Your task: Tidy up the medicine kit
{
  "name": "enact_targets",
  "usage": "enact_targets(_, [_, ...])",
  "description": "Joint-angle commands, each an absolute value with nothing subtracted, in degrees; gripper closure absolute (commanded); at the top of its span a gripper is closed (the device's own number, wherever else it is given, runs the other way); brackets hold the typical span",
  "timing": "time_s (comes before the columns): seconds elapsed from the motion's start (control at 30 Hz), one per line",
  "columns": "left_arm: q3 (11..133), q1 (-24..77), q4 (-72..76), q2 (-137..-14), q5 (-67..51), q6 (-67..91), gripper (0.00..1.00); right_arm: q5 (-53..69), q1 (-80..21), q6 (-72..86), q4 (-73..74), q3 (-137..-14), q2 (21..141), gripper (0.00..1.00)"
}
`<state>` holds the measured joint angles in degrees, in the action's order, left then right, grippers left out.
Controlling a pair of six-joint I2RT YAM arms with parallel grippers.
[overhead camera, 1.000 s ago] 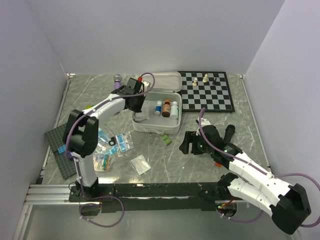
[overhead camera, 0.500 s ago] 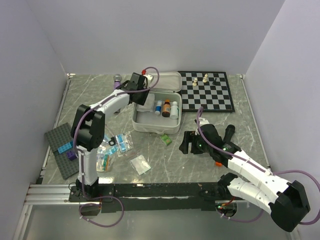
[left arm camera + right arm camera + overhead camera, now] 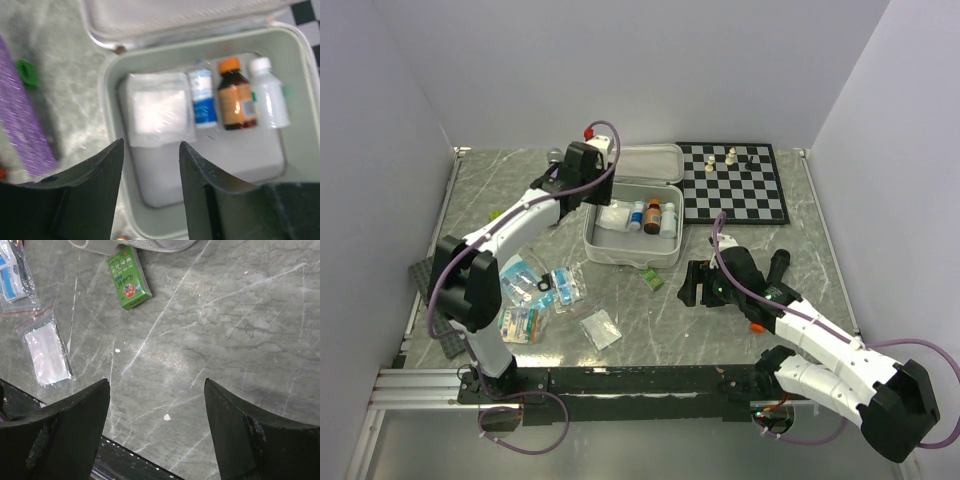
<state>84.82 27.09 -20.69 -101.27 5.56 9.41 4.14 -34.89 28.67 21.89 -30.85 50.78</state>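
- Medicine kit (image 3: 632, 258) lies open just beside the chessboard (image 3: 735, 190).
- Left gripper (image 3: 150, 145) hangs over the kit, fingers apart and empty. A second ago it was closed, low inside the kit.
- Gauze packet (image 3: 157, 107) now lies in the kit.
- Right gripper (image 3: 156, 385) waits near the kit, spread wide, empty.
- Filling the kit, I think. Next, move the left gripper away from the kit.

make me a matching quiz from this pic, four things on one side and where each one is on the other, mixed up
Things
1. amber bottle with orange cap
2. small green box
3. white chess pieces
4. clear bag with a white pad

Places
A. on the chessboard
B. on the table, just outside the near wall of the medicine kit
C. inside the medicine kit
D. on the table, apart from the medicine kit, nearer the arm bases

Pairs: 1-C, 2-B, 3-A, 4-D
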Motion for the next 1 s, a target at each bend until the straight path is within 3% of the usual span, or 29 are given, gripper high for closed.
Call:
enact_targets(0.0, [77.6, 30.7, -14.5, -100.2, 5.0, 18.4, 0.5, 4.0, -35.2, 28.8, 20.7, -33.3, 51.2, 0.18])
enact_targets(0.23, [70.1, 31.9, -5.8, -102.8, 8.3, 27.1, 0.55, 3.3, -35.2, 28.8, 22.1, -33.2, 50.2, 0.18])
enact_targets(0.6, [79.0, 31.9, -9.7, -114.3, 10.8, 27.7, 0.6, 2.8, -35.2, 29.1, 22.1, -33.2, 50.7, 0.18])
enact_targets(0.97, [78.6, 31.7, -9.5, -112.0, 14.3, 28.5, 0.59, 2.2, -35.2, 28.5, 22.8, -33.5, 50.7, 0.18])
